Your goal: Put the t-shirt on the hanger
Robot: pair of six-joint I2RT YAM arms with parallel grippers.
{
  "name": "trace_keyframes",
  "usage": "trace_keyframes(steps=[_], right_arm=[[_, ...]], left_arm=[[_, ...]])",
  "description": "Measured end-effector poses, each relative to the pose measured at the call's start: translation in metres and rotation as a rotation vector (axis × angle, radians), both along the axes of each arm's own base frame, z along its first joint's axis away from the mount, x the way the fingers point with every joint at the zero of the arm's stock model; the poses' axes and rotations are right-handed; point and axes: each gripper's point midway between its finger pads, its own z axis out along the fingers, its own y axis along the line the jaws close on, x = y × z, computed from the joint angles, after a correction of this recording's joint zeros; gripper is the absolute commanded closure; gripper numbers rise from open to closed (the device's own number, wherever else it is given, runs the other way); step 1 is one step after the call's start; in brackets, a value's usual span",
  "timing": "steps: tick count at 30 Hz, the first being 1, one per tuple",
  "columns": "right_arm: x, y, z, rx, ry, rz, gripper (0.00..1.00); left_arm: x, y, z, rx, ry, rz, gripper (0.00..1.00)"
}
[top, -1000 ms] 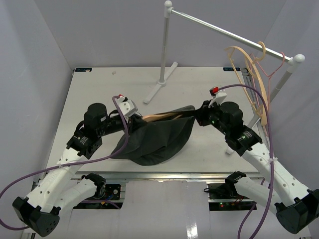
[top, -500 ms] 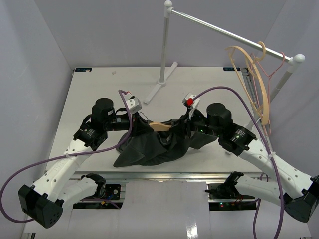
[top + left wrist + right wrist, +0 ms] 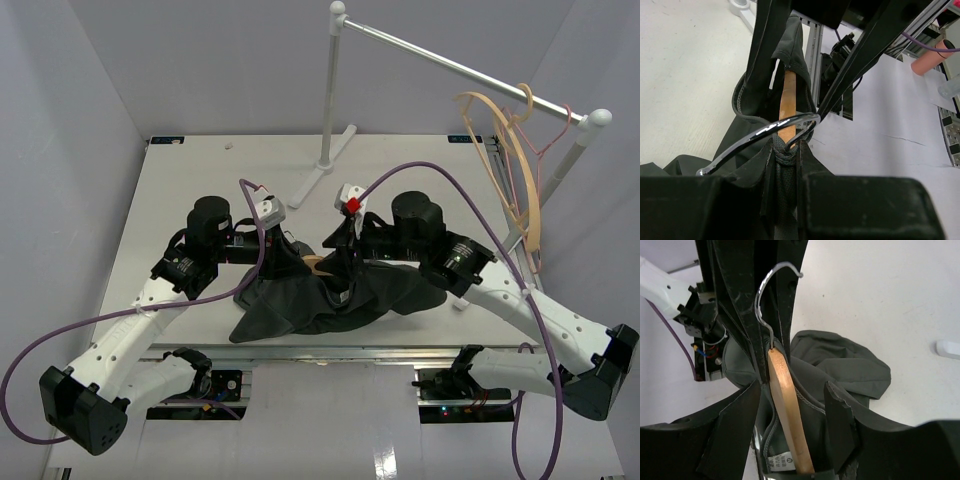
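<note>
The dark t-shirt (image 3: 335,300) lies bunched on the table between both arms. My left gripper (image 3: 288,250) is shut on its ribbed collar (image 3: 785,160), right below the base of the hanger's metal hook (image 3: 765,135). The tan wooden hanger (image 3: 786,102) runs away from those fingers, inside the neck opening; from above only a small tan patch of it (image 3: 313,263) shows. My right gripper (image 3: 336,246) faces the left one. In the right wrist view it (image 3: 792,386) is open, astride the hanger (image 3: 785,410) and the collar with its white label (image 3: 777,460), touching neither.
A metal clothes rack (image 3: 450,65) stands at the back, one foot (image 3: 322,170) just behind the grippers. Spare tan hangers (image 3: 520,190) and a thin pink hanger (image 3: 548,140) hang at its right end. The table's near edge runs just below the t-shirt.
</note>
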Motion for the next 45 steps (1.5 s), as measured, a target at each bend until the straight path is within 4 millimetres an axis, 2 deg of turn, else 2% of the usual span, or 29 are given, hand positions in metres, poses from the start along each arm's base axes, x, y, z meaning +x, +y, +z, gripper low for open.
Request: trace_keyframes(steps=[5, 7, 9, 10, 11, 12, 13, 16, 21, 29, 34, 39, 40, 41, 43, 45], right_arm=[[0.0, 0.012, -0.02, -0.042, 0.034, 0.044, 0.56], [-0.003, 0.014, -0.022, -0.041, 0.041, 0.061, 0.68], [-0.005, 0.015, -0.021, -0.035, 0.046, 0.075, 0.9], [-0.007, 0.015, -0.021, -0.033, 0.051, 0.083, 0.92], [-0.011, 0.015, -0.021, -0.032, 0.06, 0.101, 0.92], [-0.015, 0.014, -0.021, -0.03, 0.066, 0.118, 0.92], [-0.017, 0.014, -0.021, -0.029, 0.07, 0.126, 0.92], [-0.017, 0.012, -0.02, -0.029, 0.074, 0.115, 0.92], [-0.007, 0.004, -0.02, -0.048, 0.064, 0.013, 0.92], [0.005, -0.026, -0.007, -0.045, 0.022, -0.149, 0.92], [0.003, -0.036, -0.004, -0.038, 0.018, -0.184, 0.92], [0.004, -0.043, 0.001, -0.025, 0.011, -0.214, 0.92], [0.003, -0.044, 0.002, -0.022, 0.012, -0.218, 0.92], [0.003, -0.045, 0.003, -0.02, 0.012, -0.222, 0.92], [0.004, -0.046, 0.004, -0.018, 0.013, -0.23, 0.92], [0.005, -0.047, 0.004, -0.018, 0.014, -0.238, 0.92]], left_arm=[[-0.003, -0.001, 0.004, -0.016, 0.009, -0.015, 1.0], [-0.002, -0.001, 0.003, -0.015, 0.015, -0.011, 1.0], [-0.001, 0.0, 0.003, -0.015, 0.016, -0.007, 1.0], [-0.002, 0.0, 0.003, -0.016, 0.014, -0.01, 1.0], [-0.003, 0.0, 0.003, -0.019, 0.009, -0.023, 0.98], [-0.006, 0.0, 0.003, -0.023, 0.004, -0.039, 0.91], [-0.008, 0.0, 0.003, -0.026, 0.001, -0.049, 0.8], [-0.007, 0.0, 0.003, -0.025, -0.002, -0.048, 0.63], [0.012, 0.0, 0.0, 0.013, 0.0, 0.067, 0.47], [0.036, 0.009, 0.0, 0.075, 0.016, 0.228, 0.44], [0.05, 0.017, 0.002, 0.116, -0.003, 0.318, 0.45], [0.058, 0.026, -0.009, 0.17, -0.001, 0.383, 0.49], [0.058, 0.027, -0.01, 0.177, -0.001, 0.391, 0.54], [0.059, 0.028, -0.011, 0.183, -0.002, 0.397, 0.63], [0.06, 0.029, -0.012, 0.189, -0.004, 0.403, 0.89], [0.061, 0.03, -0.013, 0.192, -0.007, 0.405, 1.0]])
